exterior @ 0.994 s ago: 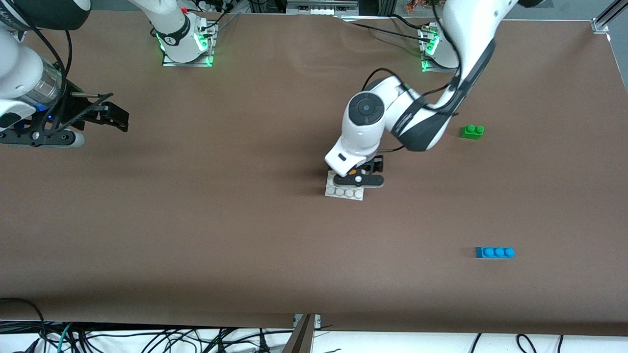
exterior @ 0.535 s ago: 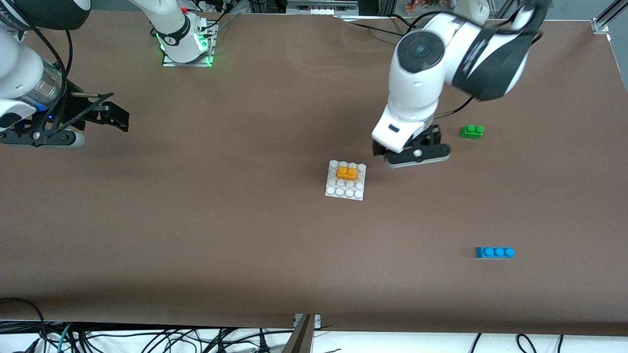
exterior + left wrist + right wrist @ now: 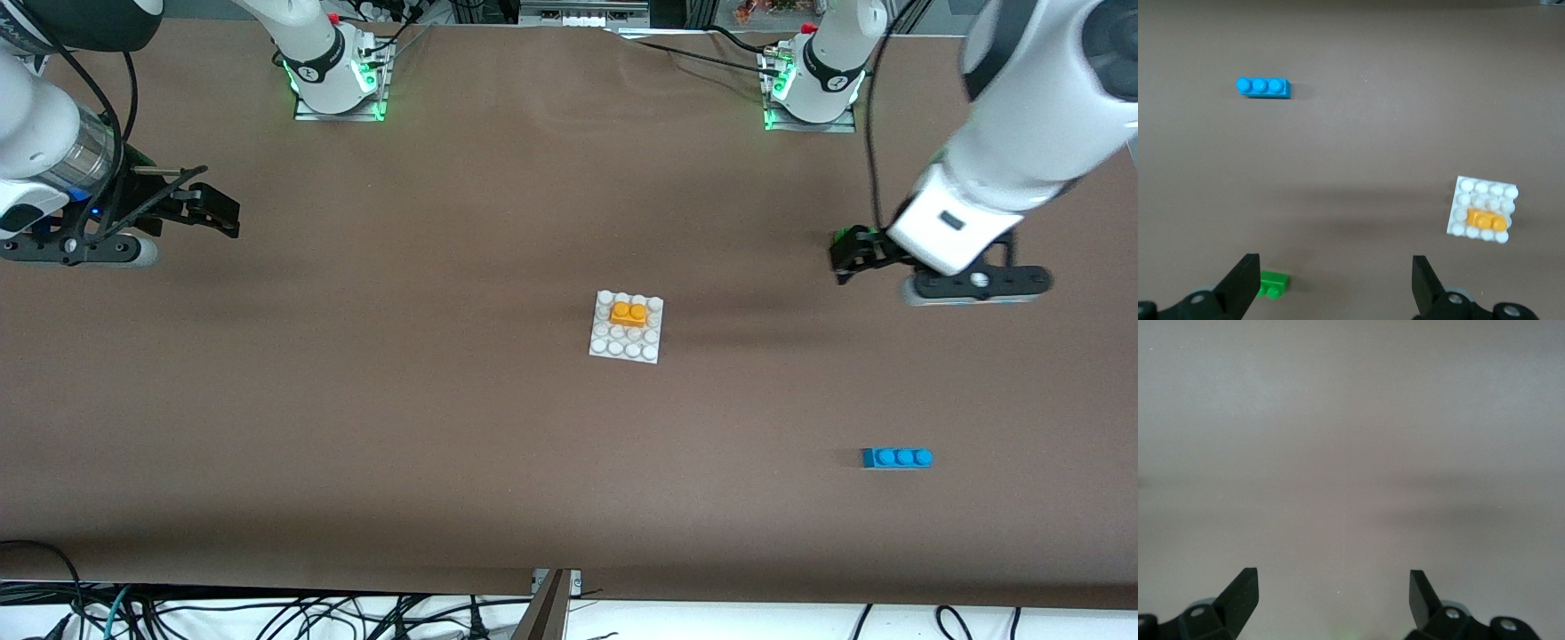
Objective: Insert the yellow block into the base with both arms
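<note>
Now the table [image 3: 444,427] carries the base [image 3: 626,348] mid-surface, the yellow block [image 3: 629,314] pressed onto its studs. Toward the left arm's end from the base, the left gripper [image 3: 1333,283] hangs spread and empty above the green brick [image 3: 1273,285]. Toward the right arm's end, the right gripper [image 3: 1333,595] waits spread over bare table. A blue brick [image 3: 896,458] lies nearer the camera than the base.

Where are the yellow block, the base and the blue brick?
yellow block [image 3: 629,314], front view, its studded top.
base [image 3: 624,348], front view, stud row nearest the camera.
blue brick [image 3: 897,458], front view, middle stud.
</note>
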